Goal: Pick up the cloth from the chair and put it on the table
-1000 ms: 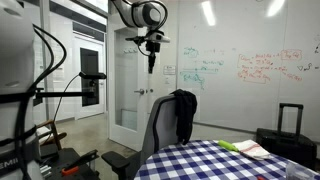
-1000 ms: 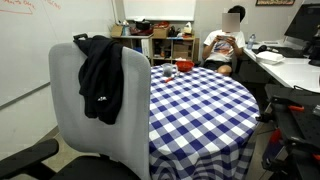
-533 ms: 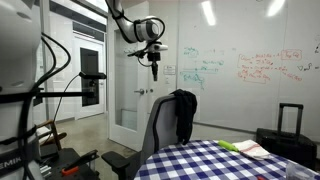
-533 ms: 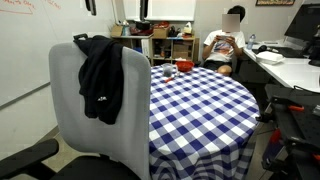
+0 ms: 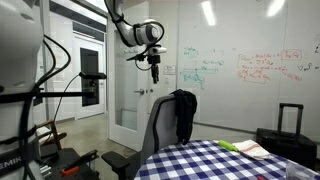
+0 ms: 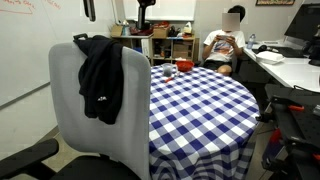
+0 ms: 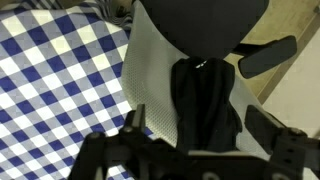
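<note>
A black cloth hangs over the back of a grey office chair. Both also show in an exterior view, the cloth draped on the chair. The round table with a blue-and-white checked cover stands next to the chair. My gripper hangs high above and slightly beside the chair, open and empty. In the wrist view the open jaws frame the cloth on the pale chair back far below, with the table beside it.
A person sits behind the table near shelves. A red object and a white towel lie on the table. A black suitcase stands by the whiteboard wall. Stands and cables are at one side.
My gripper has come down and moved sideways toward the chair. The cloth and chair have not moved.
</note>
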Motion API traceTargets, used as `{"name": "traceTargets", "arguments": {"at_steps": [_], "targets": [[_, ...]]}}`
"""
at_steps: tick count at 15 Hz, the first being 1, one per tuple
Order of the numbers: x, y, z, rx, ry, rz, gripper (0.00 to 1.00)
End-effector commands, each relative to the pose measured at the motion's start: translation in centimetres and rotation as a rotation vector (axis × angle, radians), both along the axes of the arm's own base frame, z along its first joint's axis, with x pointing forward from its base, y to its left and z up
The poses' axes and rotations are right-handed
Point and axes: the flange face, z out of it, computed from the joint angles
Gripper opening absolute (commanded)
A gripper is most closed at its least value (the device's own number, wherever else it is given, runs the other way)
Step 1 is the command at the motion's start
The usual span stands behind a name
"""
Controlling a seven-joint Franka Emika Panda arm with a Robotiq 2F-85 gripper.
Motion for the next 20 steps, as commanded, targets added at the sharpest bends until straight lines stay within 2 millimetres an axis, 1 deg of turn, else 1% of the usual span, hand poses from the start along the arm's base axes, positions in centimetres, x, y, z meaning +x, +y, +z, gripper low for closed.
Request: {"name": "traceTargets", "arguments": {"at_steps": [1,3,6,9,11,15,20], "targets": [[-0.3,0.4,-0.9,0.06,-0.105,-0.154,1.0],[0.7,0.4,-1.6,0.081,-0.166,-0.233,1.0],[2.5,0.3,-3.0,0.051,-0.213,-0.292,1.0],[3.7,1.5,-4.9,0.013,-0.193,-0.295,1.0],[4.6,2.7,-5.9,0.0,-0.182,-0.275,1.0],[6.4,4.9,-7.0,-0.029,-0.191,-0.247,1.0],[8.8,5.8,-9.3,-0.105,-0.152,-0.257,1.0]]}}
